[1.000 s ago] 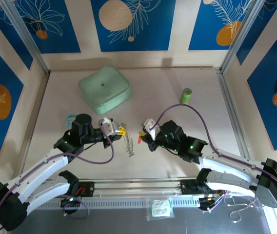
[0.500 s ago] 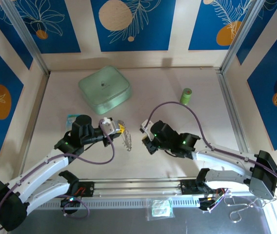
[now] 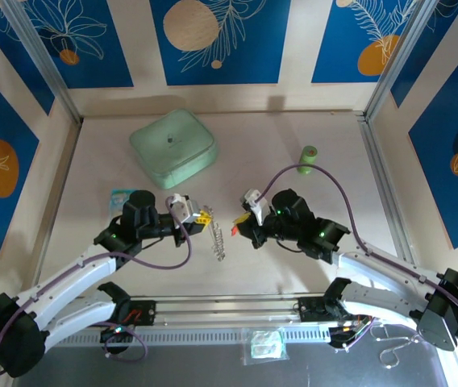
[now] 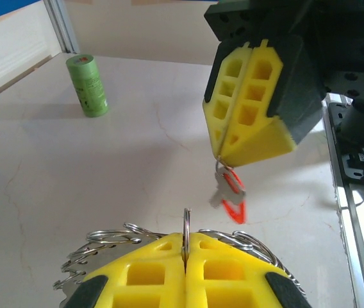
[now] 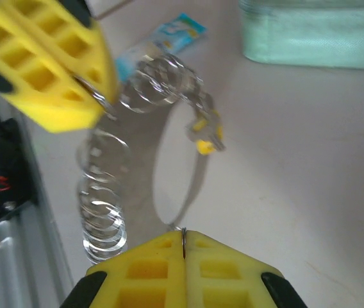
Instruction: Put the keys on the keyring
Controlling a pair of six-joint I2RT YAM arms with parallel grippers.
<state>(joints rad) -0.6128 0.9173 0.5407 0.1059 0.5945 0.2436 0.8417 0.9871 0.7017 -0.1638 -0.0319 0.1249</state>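
Two clenched grippers face each other at mid-frame in the top view, close but apart. The left gripper (image 3: 200, 216) pinches the keyring (image 4: 186, 226) upright by its ring, chain drooping below. The right gripper (image 4: 223, 153) pinches a thin loop from which the red key (image 4: 232, 199) dangles. The yellow key (image 5: 204, 141) seems to hang on the chain. Best, I judge, to bring that loop slowly and edge-on to the ring while the left holds steady. Both forearms angle inward.

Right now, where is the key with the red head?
In the left wrist view, right of centre, the red key hangs from the shut right gripper, just beyond the keyring held in the left gripper.
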